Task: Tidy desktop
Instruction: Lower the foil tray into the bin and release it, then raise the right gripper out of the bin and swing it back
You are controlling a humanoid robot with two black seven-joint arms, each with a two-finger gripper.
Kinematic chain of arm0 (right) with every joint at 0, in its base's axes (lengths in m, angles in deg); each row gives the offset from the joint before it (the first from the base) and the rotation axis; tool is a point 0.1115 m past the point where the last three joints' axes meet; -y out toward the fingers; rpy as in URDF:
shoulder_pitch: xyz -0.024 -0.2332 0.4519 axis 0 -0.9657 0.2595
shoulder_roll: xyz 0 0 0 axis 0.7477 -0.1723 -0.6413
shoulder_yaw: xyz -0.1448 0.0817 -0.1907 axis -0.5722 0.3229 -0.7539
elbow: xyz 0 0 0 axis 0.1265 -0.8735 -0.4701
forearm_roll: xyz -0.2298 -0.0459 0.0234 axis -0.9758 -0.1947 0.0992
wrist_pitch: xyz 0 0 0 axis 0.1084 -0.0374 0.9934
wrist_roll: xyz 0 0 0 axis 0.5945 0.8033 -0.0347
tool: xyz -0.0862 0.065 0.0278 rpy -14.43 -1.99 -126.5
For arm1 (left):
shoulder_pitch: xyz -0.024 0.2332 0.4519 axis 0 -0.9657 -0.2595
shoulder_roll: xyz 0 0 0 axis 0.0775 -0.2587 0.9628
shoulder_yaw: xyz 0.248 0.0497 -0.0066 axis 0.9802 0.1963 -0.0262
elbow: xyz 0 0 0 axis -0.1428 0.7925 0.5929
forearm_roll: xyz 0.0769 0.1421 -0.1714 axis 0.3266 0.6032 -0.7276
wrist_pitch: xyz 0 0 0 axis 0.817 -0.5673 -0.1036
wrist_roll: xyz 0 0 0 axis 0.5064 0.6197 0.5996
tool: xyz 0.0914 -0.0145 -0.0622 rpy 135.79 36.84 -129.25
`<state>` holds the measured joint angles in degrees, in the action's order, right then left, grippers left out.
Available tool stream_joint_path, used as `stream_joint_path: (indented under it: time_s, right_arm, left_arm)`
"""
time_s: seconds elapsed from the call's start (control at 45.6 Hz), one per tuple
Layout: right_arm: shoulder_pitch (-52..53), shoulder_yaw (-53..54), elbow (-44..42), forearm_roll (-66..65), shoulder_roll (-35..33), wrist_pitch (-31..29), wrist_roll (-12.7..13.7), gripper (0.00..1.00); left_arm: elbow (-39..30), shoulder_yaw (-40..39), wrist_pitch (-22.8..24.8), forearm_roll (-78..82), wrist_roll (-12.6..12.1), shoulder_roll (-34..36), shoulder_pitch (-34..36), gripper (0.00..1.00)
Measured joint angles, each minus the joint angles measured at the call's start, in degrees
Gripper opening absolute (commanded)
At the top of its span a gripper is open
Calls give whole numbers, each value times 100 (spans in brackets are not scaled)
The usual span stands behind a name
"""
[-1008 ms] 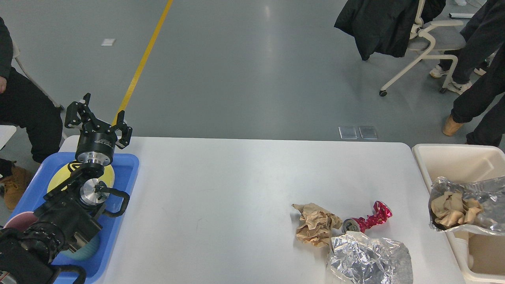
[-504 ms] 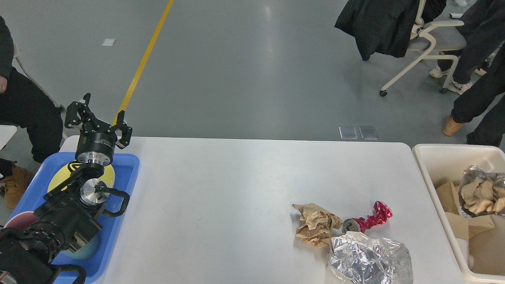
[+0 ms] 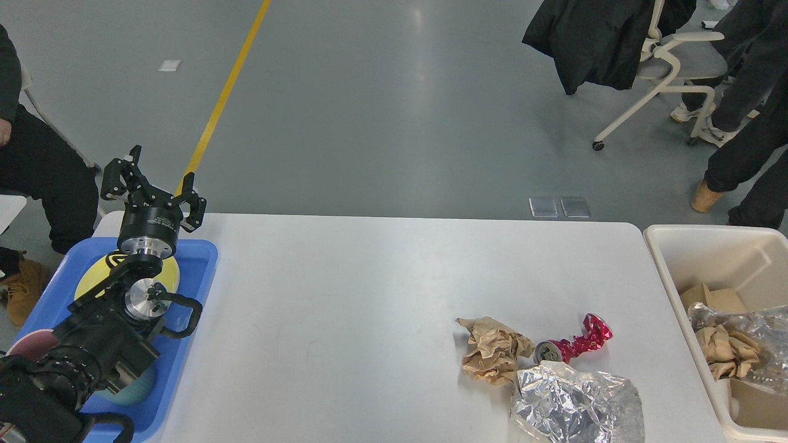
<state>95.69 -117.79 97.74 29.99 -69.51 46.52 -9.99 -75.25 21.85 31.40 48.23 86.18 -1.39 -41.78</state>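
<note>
The white desktop [image 3: 369, 295] fills the middle of the head view. On its right front lie a crumpled brown paper [image 3: 492, 354], a crushed red can [image 3: 572, 341] and a crumpled silver foil [image 3: 575, 403], close together. My left gripper [image 3: 152, 179] is open and empty, pointing level toward the far side above the far end of the blue tray [image 3: 200, 280] at the left. A foil bundle with brown paper [image 3: 735, 351] lies in the cream bin [image 3: 677, 258] at the right. My right gripper is out of view.
The blue tray holds a yellow plate [image 3: 92, 280], a dark red dish [image 3: 28, 344] and a teal item [image 3: 132, 391], partly under my left arm. A seated person [image 3: 43, 172] is at the far left. A chair [image 3: 665, 67] and standing people are beyond the table at right.
The foil bundle with brown paper moved from above the bin's near edge further right and down, and now rests inside the bin. My left arm has not moved.
</note>
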Motion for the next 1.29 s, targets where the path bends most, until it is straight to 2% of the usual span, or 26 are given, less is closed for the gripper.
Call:
stream_joint_path:
  time_s: [0.197, 0.745, 0.767, 0.833, 0.854, 0.876, 0.898, 1.052, 1.293]
  right_arm:
    - [-489, 174, -383, 46, 292, 77, -8, 0]
    - [-719, 238, -423, 113, 399, 78, -9, 0]
    - [-721, 238, -424, 120, 403, 78, -9, 3]
    - [-723, 239, -424, 132, 410, 79, -12, 52]
    - [-723, 239, -424, 135, 411, 82, -14, 66]
    - [-723, 242, -424, 142, 411, 86, -15, 75]
    - [-724, 253, -424, 160, 412, 91, -16, 79]
    - [-728, 469, -424, 554, 396, 89, -18, 100]
    - [-726, 493, -341, 751, 328, 3, -18, 100]
  left_arm:
    - [0, 0, 0, -1, 0, 0, 0, 96]
    - [0, 0, 0, -1, 0, 0, 0, 96]
    - [0, 0, 0, -1, 0, 0, 0, 96]
    - [0, 0, 0, -1, 0, 0, 0, 96]
    - [0, 0, 0, -1, 0, 0, 0, 96]
    - [0, 0, 0, -1, 0, 0, 0, 96]
    - [0, 0, 0, -1, 0, 0, 0, 96]
    - [0, 0, 0, -1, 0, 0, 0, 96]
    - [0, 0, 0, -1, 0, 0, 0, 96]
